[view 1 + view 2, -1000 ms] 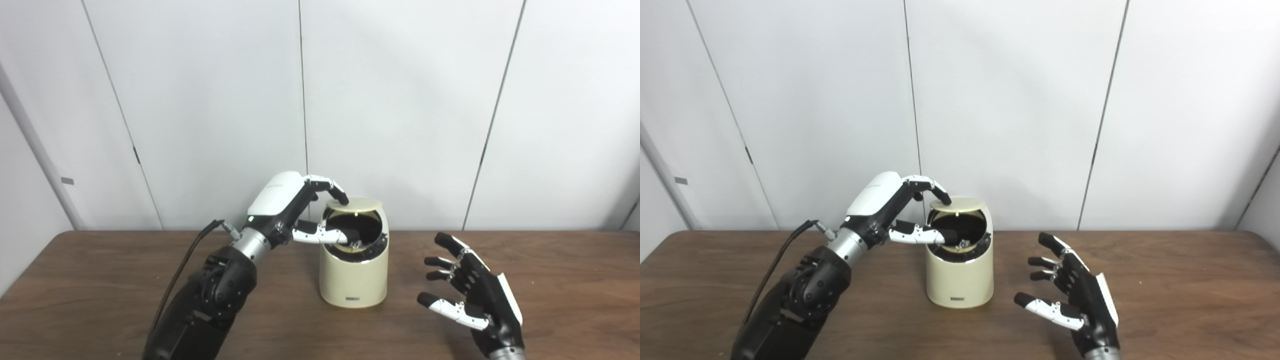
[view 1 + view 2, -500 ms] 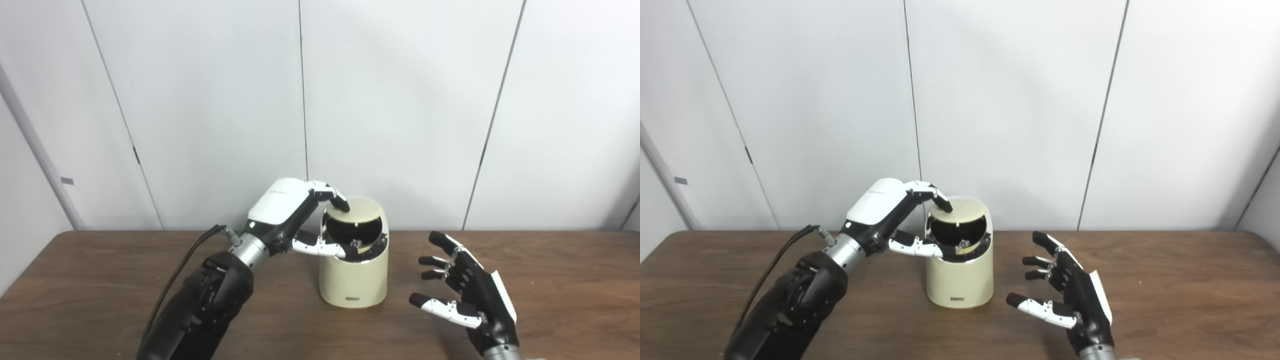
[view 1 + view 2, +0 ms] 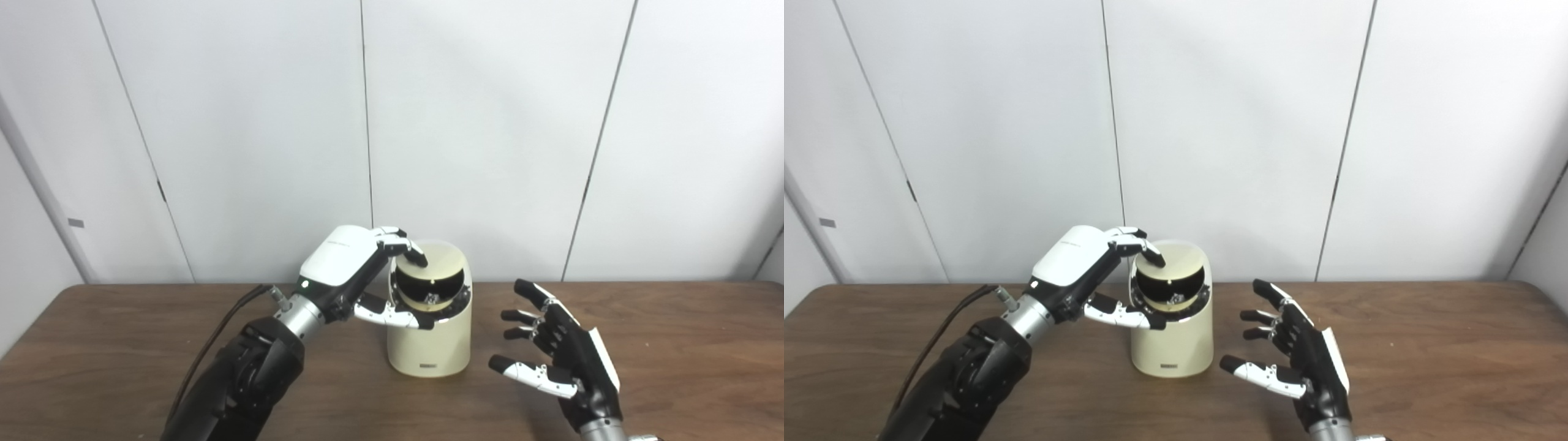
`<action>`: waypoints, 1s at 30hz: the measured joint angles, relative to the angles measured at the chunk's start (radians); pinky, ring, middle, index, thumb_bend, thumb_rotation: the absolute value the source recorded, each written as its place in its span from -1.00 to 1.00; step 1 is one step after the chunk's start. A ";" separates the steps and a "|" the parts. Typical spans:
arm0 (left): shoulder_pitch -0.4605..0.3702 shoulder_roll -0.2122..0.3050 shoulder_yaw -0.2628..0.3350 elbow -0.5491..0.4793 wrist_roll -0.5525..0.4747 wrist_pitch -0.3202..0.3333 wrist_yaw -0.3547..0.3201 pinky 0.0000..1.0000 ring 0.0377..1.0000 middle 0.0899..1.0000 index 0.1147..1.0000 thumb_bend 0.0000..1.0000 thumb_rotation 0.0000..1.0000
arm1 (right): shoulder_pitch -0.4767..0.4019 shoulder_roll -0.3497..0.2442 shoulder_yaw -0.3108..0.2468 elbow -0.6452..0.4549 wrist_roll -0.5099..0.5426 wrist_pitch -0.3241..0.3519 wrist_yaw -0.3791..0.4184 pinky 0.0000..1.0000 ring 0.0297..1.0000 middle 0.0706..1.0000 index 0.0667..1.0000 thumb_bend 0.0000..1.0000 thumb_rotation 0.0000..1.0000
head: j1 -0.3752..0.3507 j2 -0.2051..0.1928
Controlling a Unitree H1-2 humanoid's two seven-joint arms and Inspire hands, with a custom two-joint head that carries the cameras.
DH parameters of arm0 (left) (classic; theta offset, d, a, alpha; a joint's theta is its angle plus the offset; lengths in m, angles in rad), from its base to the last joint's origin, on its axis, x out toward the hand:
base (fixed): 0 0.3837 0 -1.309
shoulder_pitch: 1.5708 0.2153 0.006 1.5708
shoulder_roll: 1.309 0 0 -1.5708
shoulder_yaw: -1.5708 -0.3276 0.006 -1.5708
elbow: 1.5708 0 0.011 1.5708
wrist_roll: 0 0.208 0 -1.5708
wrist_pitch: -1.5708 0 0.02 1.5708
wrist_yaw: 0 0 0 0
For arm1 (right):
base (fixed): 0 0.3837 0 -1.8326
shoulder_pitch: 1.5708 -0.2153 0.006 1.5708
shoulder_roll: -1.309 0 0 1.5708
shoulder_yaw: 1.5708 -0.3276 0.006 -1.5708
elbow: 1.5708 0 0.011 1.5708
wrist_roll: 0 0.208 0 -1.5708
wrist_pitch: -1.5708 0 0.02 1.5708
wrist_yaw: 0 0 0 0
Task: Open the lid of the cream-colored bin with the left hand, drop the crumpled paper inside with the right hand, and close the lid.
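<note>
The cream-colored bin (image 3: pixel 429 343) stands mid-table. Its round lid (image 3: pixel 440 260) is tilted partway down, and a dark gap shows under its front edge. My left hand (image 3: pixel 349 263) reaches in from the left with its fingertips (image 3: pixel 411 253) resting on top of the lid. Its thumb (image 3: pixel 398 317) lies outside, against the bin's front rim, and grips nothing. My right hand (image 3: pixel 557 355) hovers open and empty just right of the bin, fingers spread toward it. No crumpled paper is visible; the bin's inside is dark.
The brown wooden table (image 3: pixel 686 343) runs up to white wall panels close behind the bin. A black cable (image 3: pixel 214 337) trails along my left forearm.
The lid has swung down from well open to partway shut under my left fingertips. My left thumb has come out of the opening onto the rim. The right hand drifted slightly toward the bin.
</note>
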 measured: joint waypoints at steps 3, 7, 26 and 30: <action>0.000 0.000 -0.003 -0.002 0.013 0.000 0.000 0.40 0.68 0.33 0.32 0.82 0.07 | 0.000 -0.002 0.000 -0.001 -0.005 -0.001 -0.001 0.18 0.36 0.69 0.59 0.56 -0.69 | 0.003 0.002; 0.000 0.000 -0.006 -0.005 0.020 -0.002 0.000 0.40 0.68 0.31 0.30 0.81 0.06 | 0.000 -0.003 0.000 0.000 -0.018 -0.001 -0.004 0.18 0.36 0.70 0.60 0.54 -0.69 | 0.003 0.005; 0.034 0.002 -0.023 -0.005 0.052 -0.025 0.000 0.47 0.64 0.32 0.30 0.79 0.06 | 0.000 -0.002 0.011 -0.028 -0.027 0.037 -0.004 0.14 0.35 0.63 0.59 0.55 -0.70 | -0.002 0.015; 0.034 0.002 -0.031 -0.004 0.069 -0.039 0.015 0.53 0.65 0.33 0.29 0.81 0.10 | 0.000 -0.002 0.011 -0.030 -0.027 0.037 -0.004 0.14 0.35 0.63 0.60 0.54 -0.70 | -0.002 0.015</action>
